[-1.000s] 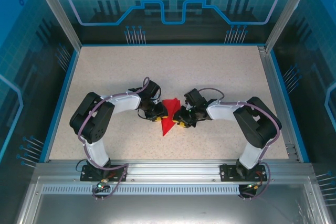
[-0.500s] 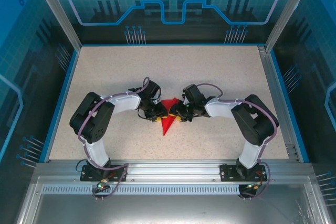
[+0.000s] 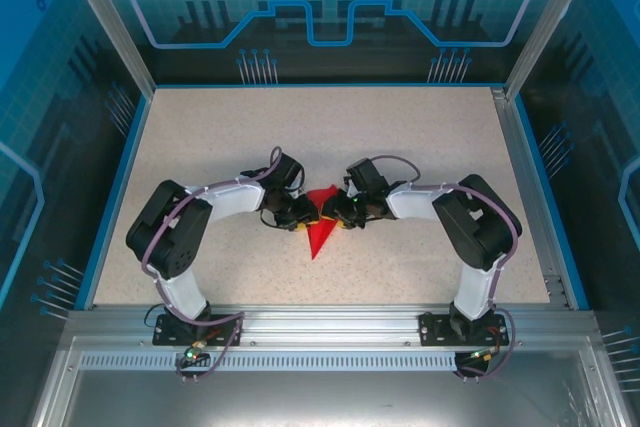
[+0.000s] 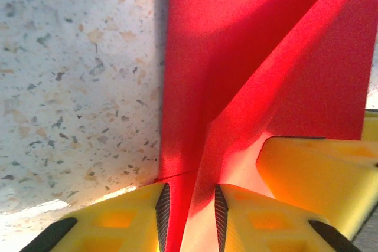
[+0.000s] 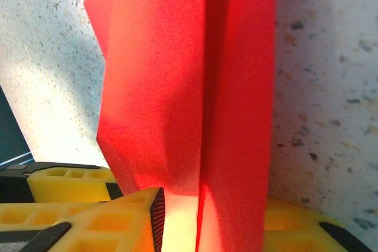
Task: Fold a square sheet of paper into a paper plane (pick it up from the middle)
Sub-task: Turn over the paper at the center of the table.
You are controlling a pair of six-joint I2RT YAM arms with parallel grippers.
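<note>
Both arms are bent at the elbow and reached inward toward the middle of the scene, so that the two wrists are brought nearly head to head. The left arm (image 3: 178,237) is raised from its base at the near left, with its forearm laid toward the right. The right arm (image 3: 480,232) is mirrored from the near right. The left gripper (image 3: 300,214) and the right gripper (image 3: 340,213) are held low, just apart from each other. The left gripper's pads (image 4: 162,208) are drawn close on a fold of the paper plane (image 3: 320,235). The paper is also passed between the right gripper's fingers (image 5: 157,213), but whether it is pinched there cannot be told.
</note>
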